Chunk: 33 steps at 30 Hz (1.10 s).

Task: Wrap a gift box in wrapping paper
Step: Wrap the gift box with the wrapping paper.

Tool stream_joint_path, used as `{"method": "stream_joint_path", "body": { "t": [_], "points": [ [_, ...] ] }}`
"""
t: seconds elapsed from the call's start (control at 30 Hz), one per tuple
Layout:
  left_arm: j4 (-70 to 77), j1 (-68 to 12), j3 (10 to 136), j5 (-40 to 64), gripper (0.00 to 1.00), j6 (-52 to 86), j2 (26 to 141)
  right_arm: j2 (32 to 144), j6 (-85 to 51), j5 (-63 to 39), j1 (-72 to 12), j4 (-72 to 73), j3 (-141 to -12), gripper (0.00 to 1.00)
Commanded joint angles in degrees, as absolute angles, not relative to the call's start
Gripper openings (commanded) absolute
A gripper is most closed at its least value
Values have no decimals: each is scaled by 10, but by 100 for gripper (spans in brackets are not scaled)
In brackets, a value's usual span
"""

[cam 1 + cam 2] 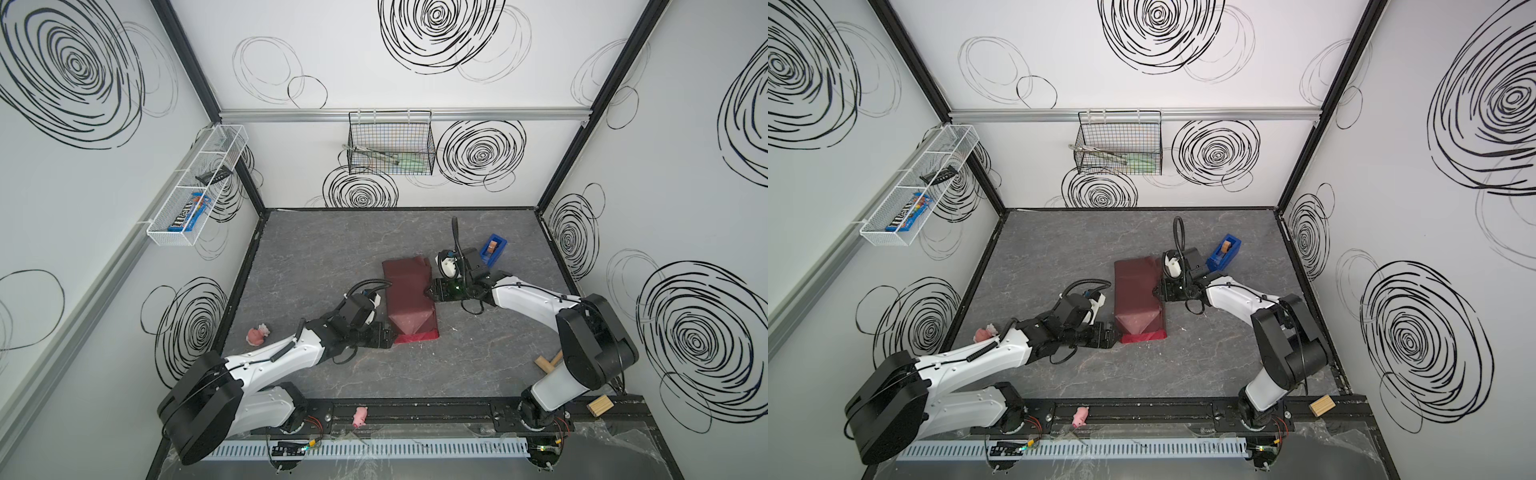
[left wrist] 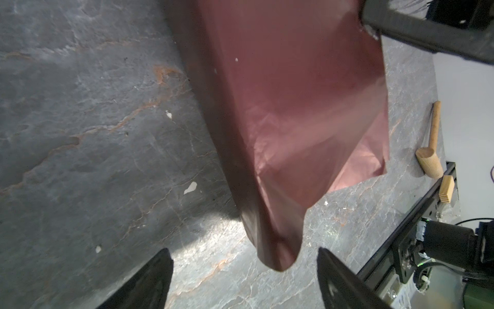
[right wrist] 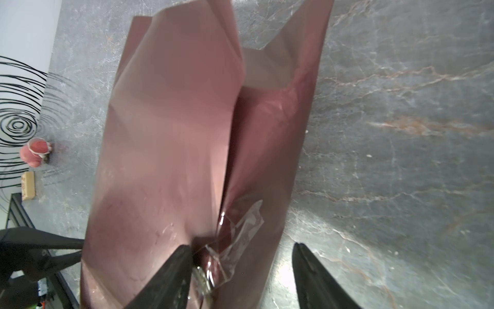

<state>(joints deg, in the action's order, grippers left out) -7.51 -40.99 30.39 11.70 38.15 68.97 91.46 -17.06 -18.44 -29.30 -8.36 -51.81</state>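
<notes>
Left gripper (image 2: 243, 252) open beside the wrapping paper (image 1: 409, 291), right gripper (image 3: 240, 246) open with one finger (image 3: 171, 273) at its tape (image 3: 240, 227)

Blue tape dispenser (image 1: 493, 248), wooden mallet (image 1: 543, 365) (partly hidden), pink toy (image 1: 258, 335)

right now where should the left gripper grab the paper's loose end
Likely by the tapered tip of the paper, coming straight on from the left gripper: the end narrows to a thin point that lies just ahead of its open jaws.
</notes>
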Motion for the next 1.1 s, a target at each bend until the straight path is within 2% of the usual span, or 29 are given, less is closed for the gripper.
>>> {"method": "stream_joint_path", "body": {
  "t": [0.0, 0.43, 0.67, 0.83, 1.07],
  "points": [
    [-54, -413, 306, 123, 85, 380, 698, 928, -170, -174, -296, -93, -500, 62],
    [-20, -414, 323, 133, 72, 394, 729, 912, -164, -191, -289, -87, -490, 63],
    [-14, -414, 336, 134, 55, 400, 739, 911, -162, -198, -287, -82, -482, 63],
    [-7, -414, 344, 138, 51, 406, 748, 908, -159, -199, -287, -82, -480, 63],
    [-17, -414, 359, 135, 37, 412, 760, 909, -158, -201, -286, -83, -480, 63]
  ]
}}
